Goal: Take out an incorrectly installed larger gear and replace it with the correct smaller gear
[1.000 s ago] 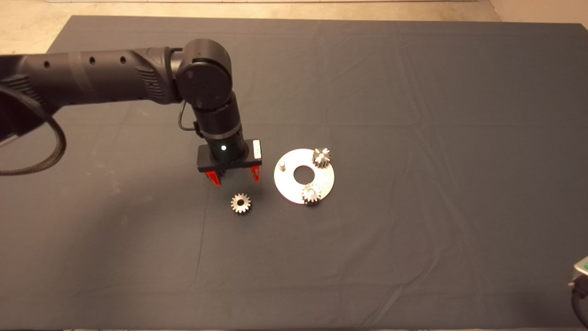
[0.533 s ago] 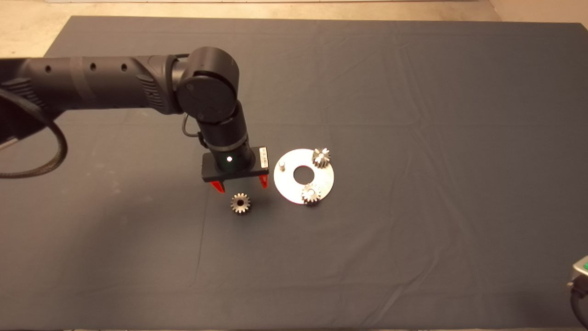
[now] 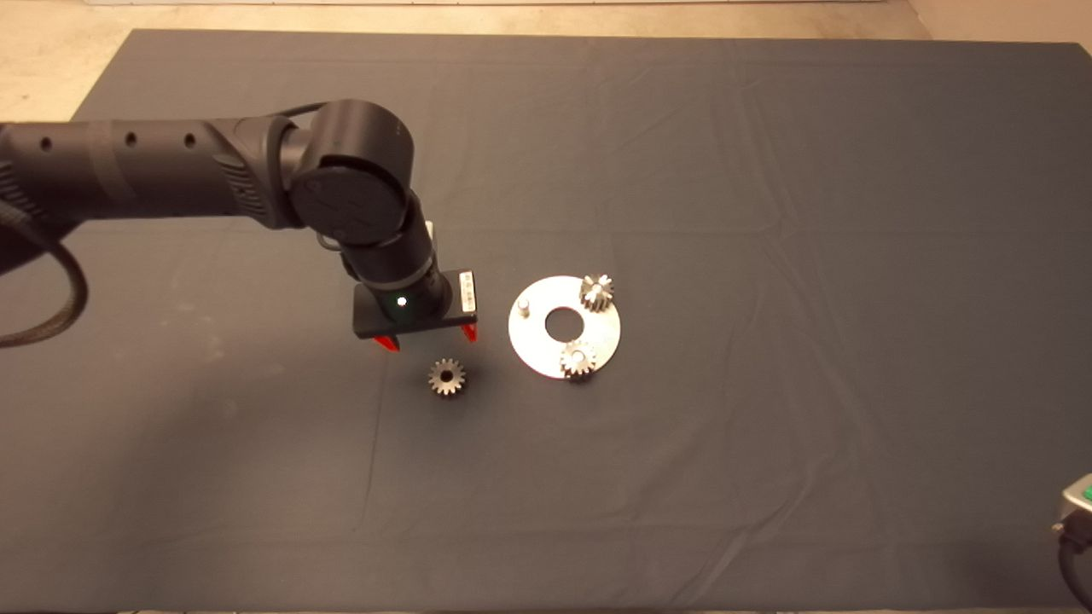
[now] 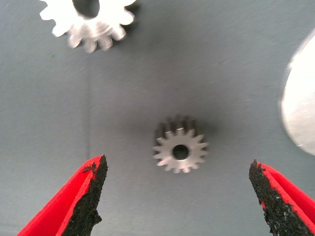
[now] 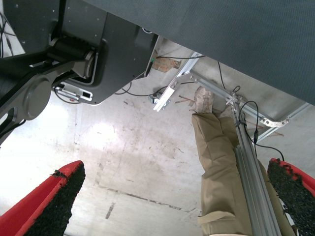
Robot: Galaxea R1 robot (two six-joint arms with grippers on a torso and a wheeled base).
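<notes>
the left tool (image 3: pixel 428 338) hangs over the dark mat (image 3: pixel 768 170) just left of the round metal plate (image 3: pixel 546 354), its 2 red fingers (image 4: pixel 88 196) spread wide apart and holding nothing. in the left wrist view the smaller gear (image 4: pixel 180 150) lies flat on the mat between the 2 pads, with open cloth on every side and clear of both. the larger gear (image 4: pixel 59 12) lies flat on the mat a little beyond it, cut off by the picture's edge. the plate's rim stands apart from the near pad. on the plate, 1 bare pin (image 3: pixel 524 305) and 2 seated gears (image 3: pixel 596 292) ring the centre hole. the right tool (image 3: pixel 1077 512) waits at the counter's lower right edge, fingers apart, its view showing floor and a person's leg (image 5: pixel 221 167).
</notes>
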